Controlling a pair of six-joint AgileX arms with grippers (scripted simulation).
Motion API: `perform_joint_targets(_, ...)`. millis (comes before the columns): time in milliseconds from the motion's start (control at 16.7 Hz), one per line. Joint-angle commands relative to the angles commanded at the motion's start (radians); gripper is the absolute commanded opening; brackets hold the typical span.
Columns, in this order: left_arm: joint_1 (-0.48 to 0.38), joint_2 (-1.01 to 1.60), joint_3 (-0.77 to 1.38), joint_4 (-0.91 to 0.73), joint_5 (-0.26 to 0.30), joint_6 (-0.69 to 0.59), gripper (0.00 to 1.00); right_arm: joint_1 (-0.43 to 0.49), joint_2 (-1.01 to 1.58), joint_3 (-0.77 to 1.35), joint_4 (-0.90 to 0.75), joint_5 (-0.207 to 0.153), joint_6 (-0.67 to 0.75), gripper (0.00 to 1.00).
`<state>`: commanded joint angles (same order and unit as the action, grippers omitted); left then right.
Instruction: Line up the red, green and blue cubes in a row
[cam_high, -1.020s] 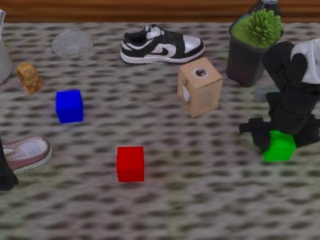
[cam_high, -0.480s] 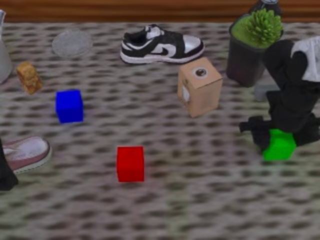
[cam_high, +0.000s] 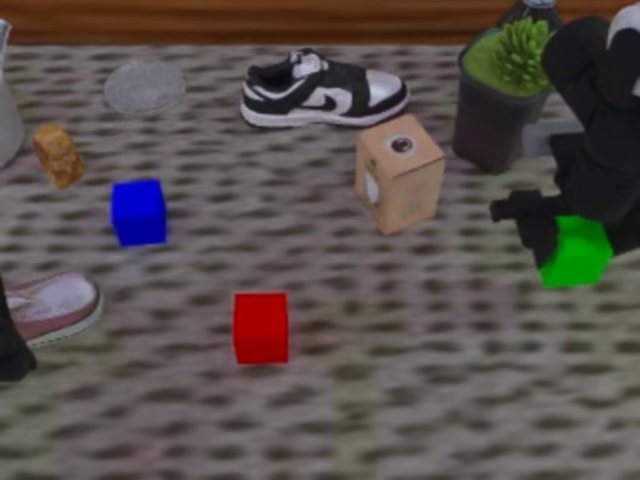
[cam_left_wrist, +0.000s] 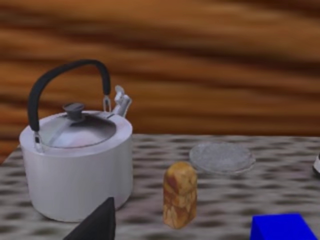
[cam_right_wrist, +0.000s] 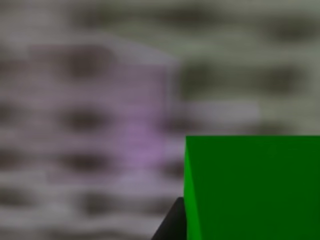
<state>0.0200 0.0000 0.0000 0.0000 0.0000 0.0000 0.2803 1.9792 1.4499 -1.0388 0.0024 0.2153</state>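
Three cubes, one per colour: red cube (cam_high: 261, 327) near table centre front, blue cube (cam_high: 138, 211) toward the left, green cube (cam_high: 575, 251) at the far right — clamped in the right gripper (cam_high: 562, 238), partly covered by the black fingers. Two shoes: one black-and-white sneaker (cam_high: 324, 89), one pink shoe (cam_high: 52, 306) cut off at left. Left gripper (cam_high: 12, 350) parked at the left edge — finger state unreadable.
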Motion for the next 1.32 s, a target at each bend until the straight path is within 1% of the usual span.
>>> perform_joint_targets(240,0.000,0.000,0.000,0.000,0.000,0.000,1.00,-0.003,0.006,0.000,0.001,0.000,0.004,0.00)
perform_joint_targets(360,0.000,0.000,0.000,0.000,0.000,0.000,1.00,0.034,0.029,0.036,-0.018,0.000,0.040,0.00)
perform_joint_targets(540,0.000,0.000,0.000,0.000,0.000,0.000,1.00,0.152,0.090,0.146,-0.071,0.001,0.172,0.00)
perform_joint_targets(780,0.000,0.000,0.000,0.000,0.000,0.000,1.00,0.360,0.182,0.317,-0.155,0.002,0.429,0.00)
perform_joint_targets(900,0.000,0.000,0.000,0.000,0.000,0.000,1.00,0.444,0.213,0.386,-0.186,0.003,0.518,0.00)
perform_joint_targets(960,0.000,0.000,0.000,0.000,0.000,0.000,1.00,0.472,0.222,0.410,-0.196,0.003,0.546,0.00)
perform_joint_targets(1080,0.000,0.000,0.000,0.000,0.000,0.000,1.00,0.496,0.229,0.431,-0.205,0.004,0.570,0.00)
perform_joint_targets(1320,0.000,0.000,0.000,0.000,0.000,0.000,1.00,0.493,0.225,0.426,-0.198,0.002,0.570,0.00)
